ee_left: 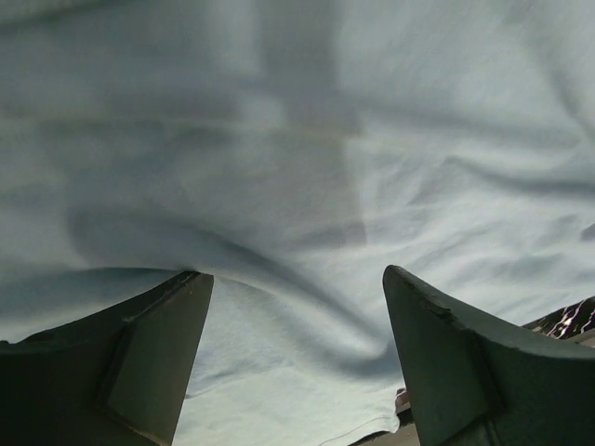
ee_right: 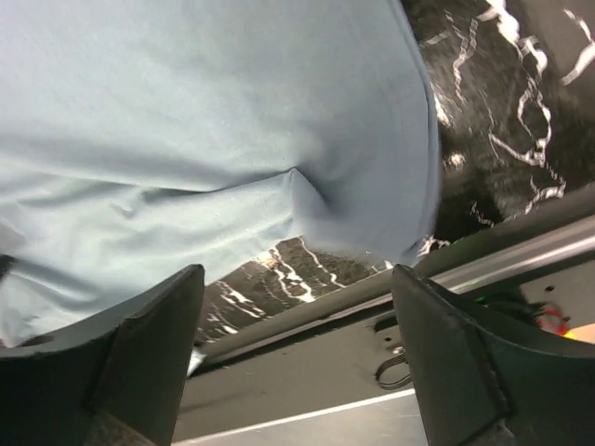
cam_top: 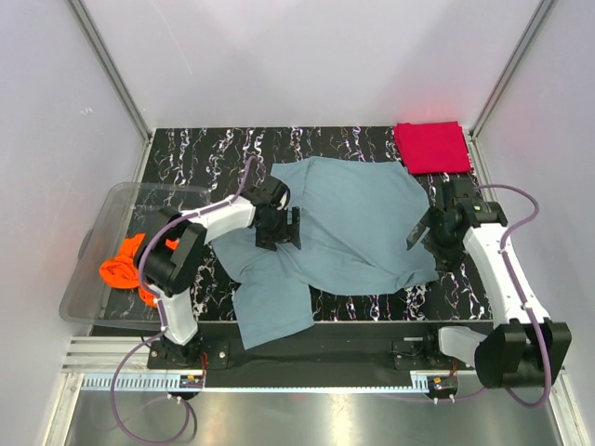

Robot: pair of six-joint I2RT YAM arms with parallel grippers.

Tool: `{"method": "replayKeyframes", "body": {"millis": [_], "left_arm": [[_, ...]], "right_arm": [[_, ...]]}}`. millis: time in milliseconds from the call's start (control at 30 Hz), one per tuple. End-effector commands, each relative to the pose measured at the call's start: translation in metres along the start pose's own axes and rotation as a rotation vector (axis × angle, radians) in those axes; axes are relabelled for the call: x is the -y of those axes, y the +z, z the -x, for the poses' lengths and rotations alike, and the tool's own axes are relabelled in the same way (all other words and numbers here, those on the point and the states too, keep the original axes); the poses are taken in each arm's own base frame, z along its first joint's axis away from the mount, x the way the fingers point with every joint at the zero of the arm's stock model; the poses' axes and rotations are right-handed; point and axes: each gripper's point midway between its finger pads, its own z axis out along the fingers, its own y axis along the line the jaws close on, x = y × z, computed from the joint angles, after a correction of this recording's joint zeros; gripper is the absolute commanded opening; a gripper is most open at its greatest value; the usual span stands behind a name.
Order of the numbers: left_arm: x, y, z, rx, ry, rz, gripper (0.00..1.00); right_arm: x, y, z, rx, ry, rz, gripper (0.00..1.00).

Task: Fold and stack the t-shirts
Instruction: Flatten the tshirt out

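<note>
A grey-blue t-shirt (cam_top: pixel 349 228) lies spread and rumpled across the black marbled table (cam_top: pixel 204 149), one sleeve hanging toward the near edge. My left gripper (cam_top: pixel 279 228) hovers open over its left part; in the left wrist view the cloth (ee_left: pixel 297 167) fills the frame and nothing sits between the fingers (ee_left: pixel 153 344). At the shirt's right edge my right gripper (cam_top: pixel 429 234) is open too, with the hem (ee_right: pixel 279 139) beyond its fingers (ee_right: pixel 446 353) and nothing held. A folded red t-shirt (cam_top: pixel 431 146) rests at the far right corner. An orange t-shirt (cam_top: pixel 125 269) lies crumpled in the bin.
A clear plastic bin (cam_top: pixel 112 209) stands off the table's left side. White walls enclose the table on three sides. The metal rail (cam_top: pixel 297 381) and arm bases run along the near edge.
</note>
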Motion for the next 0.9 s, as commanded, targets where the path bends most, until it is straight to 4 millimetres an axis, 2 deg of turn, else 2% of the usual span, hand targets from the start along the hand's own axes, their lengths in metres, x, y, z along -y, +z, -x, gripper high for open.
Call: {"method": "replayKeyframes", "body": {"millis": [0,67,133,167,233,267,300,333,400,433,533,567,633,667,733,767,833,867], "left_arm": [[-0.020,0.037,0.009,-0.019,0.007,0.036,0.83],[-0.024,0.040,0.022,-0.026,-0.017,0.012,0.83],[-0.032,0.042,0.042,-0.016,-0.043,-0.009,0.83],[-0.037,0.041,0.044,-0.028,-0.054,-0.006,0.83],[-0.042,0.033,0.054,-0.016,-0.059,-0.027,0.83],[-0.042,0.028,0.054,-0.013,-0.047,-0.031,0.83],[-0.042,0.025,0.053,-0.011,-0.015,-0.031,0.83],[-0.037,0.013,0.056,0.010,0.005,-0.047,0.83],[-0.035,0.002,0.046,-0.001,0.026,-0.061,0.83],[-0.027,-0.014,0.045,0.021,0.042,-0.090,0.83],[-0.023,-0.032,0.029,0.024,0.073,-0.126,0.82],[-0.020,-0.046,0.028,0.047,0.090,-0.138,0.82],[-0.022,-0.053,0.025,0.054,0.122,-0.129,0.82],[-0.023,-0.058,0.027,0.063,0.128,-0.120,0.82],[-0.026,-0.056,0.033,0.067,0.145,-0.106,0.83],[-0.027,-0.053,0.036,0.064,0.138,-0.104,0.83],[-0.029,-0.034,0.041,0.012,0.097,-0.120,0.83],[-0.028,-0.027,0.050,0.011,0.093,-0.119,0.83]], "right_arm": [[0.012,-0.003,0.006,0.036,0.191,-0.028,0.84],[0.022,0.004,0.015,0.052,0.259,-0.068,0.80],[0.022,0.016,0.019,0.022,0.280,-0.084,0.77],[0.015,0.023,0.029,0.035,0.282,-0.049,0.74],[0.003,0.036,0.038,0.007,0.218,-0.015,0.70],[-0.006,0.043,0.052,0.040,0.180,0.024,0.69],[-0.015,0.048,0.054,0.026,0.169,0.061,0.68],[-0.020,0.061,0.055,-0.007,0.168,0.062,0.60],[-0.031,0.073,0.058,-0.029,0.193,0.093,0.47],[-0.033,0.085,0.057,-0.058,0.202,0.084,0.42],[-0.047,0.106,0.054,-0.091,0.210,0.084,0.41],[-0.053,0.111,0.058,-0.087,0.216,0.096,0.41],[-0.057,0.128,0.055,-0.113,0.216,0.078,0.40],[-0.062,0.133,0.062,-0.098,0.231,0.084,0.40],[-0.061,0.152,0.065,-0.106,0.249,0.051,0.38],[-0.066,0.155,0.073,-0.090,0.253,0.057,0.36],[-0.064,0.171,0.078,-0.094,0.248,0.025,0.36],[-0.071,0.173,0.090,-0.076,0.230,0.037,0.35]]}}
